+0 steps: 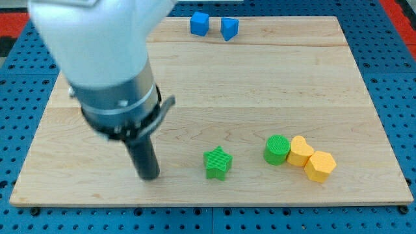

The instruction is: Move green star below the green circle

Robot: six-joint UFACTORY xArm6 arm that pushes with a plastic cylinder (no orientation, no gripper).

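Wooden worktop [214, 78] lies on a blue pegboard. I have no claw, only a rod; my tip [149, 177] rests left of the green star [218, 162], apart. Green circle [277, 149] sits right of it, so the move is not yet done.

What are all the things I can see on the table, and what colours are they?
green star: 1, green, near the view's bottom, middle
green circle: 1, green, right of the star, touching a yellow block
yellow blocks: 2, yellow, side by side at the circle's right; the right one looks six-sided
blue blocks: 2, blue, at the view's top edge of the board; the left one is a cube
wooden board: 1, light wood, on a blue holed table
my tip: 1, dark rod, left of the star, apart from it
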